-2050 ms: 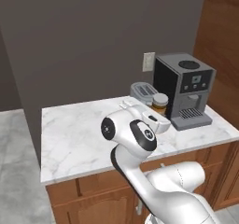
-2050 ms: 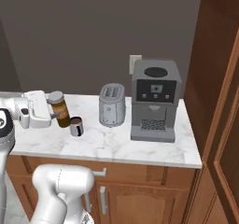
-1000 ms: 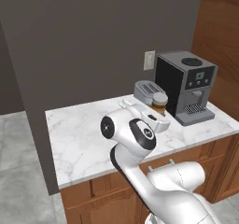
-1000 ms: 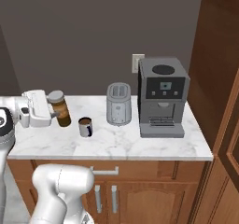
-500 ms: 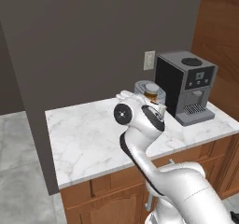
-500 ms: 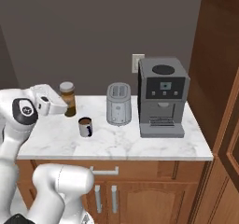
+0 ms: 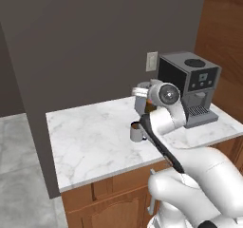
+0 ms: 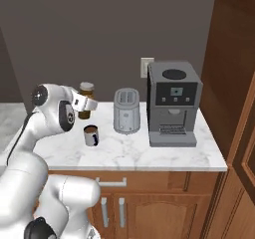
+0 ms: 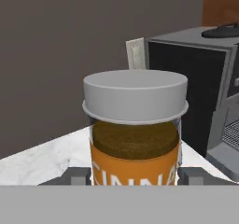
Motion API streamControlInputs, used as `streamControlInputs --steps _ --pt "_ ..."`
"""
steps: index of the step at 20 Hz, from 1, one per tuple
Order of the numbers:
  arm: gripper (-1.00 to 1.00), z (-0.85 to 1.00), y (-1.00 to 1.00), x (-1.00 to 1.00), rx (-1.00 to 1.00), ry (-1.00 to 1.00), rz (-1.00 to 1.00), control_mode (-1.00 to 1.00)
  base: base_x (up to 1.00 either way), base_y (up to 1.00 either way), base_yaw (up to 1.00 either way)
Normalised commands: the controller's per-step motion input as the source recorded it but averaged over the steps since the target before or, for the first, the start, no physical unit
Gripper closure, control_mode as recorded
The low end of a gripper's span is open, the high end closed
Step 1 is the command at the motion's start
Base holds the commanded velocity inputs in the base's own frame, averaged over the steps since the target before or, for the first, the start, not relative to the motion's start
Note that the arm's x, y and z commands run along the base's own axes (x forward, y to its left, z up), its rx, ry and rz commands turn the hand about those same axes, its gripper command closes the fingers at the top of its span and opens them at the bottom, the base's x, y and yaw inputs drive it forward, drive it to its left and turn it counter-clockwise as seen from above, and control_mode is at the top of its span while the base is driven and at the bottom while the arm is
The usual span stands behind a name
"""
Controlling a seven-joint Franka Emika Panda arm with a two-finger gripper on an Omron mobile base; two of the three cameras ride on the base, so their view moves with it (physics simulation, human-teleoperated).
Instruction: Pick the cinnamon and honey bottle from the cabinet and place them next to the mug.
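Note:
My gripper [image 8: 88, 103] is shut on the cinnamon [image 8: 86, 98], a brown jar with an orange label and a flat grey lid, held upright above the counter. In the hand view the cinnamon [image 9: 135, 134] stands between my two fingertips [image 9: 77, 175], close to the camera. The grey mug [image 8: 91, 135] stands on the marble counter [image 8: 149, 156], just in front of and below the jar. From the left base view the mug [image 7: 136, 131] shows beside my forearm, which hides part of the jar. The wooden cabinet [image 8: 234, 83] rises at the right. The honey bottle is out of view.
A silver toaster [image 8: 126, 110] stands right of the mug, and a black and grey coffee machine [image 8: 172, 103] beyond it near the cabinet. A wall outlet [image 8: 146, 66] sits behind them. The counter's left half [image 7: 90, 137] is bare marble.
The base drove early on, shifting the whole scene, then stood still. The arm has since swung the held jar up and to the right, to behind the mug.

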Motion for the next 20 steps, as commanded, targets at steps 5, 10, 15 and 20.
streamControlInputs --steps 5,10,15,20 --pt "1.00 0.00 -0.54 0.31 0.03 0.03 0.45 -1.00 0.00 0.00 0.00" --pt "1.00 0.00 -0.36 0.01 0.00 0.00 0.43 -1.00 0.00 0.00 0.00" --pt "1.00 0.00 -0.16 -0.28 0.00 -0.15 0.44 -1.00 0.00 0.00 0.00" --pt "1.00 -0.07 0.00 -0.17 0.00 -0.29 0.33 -1.00 0.00 0.00 0.00"
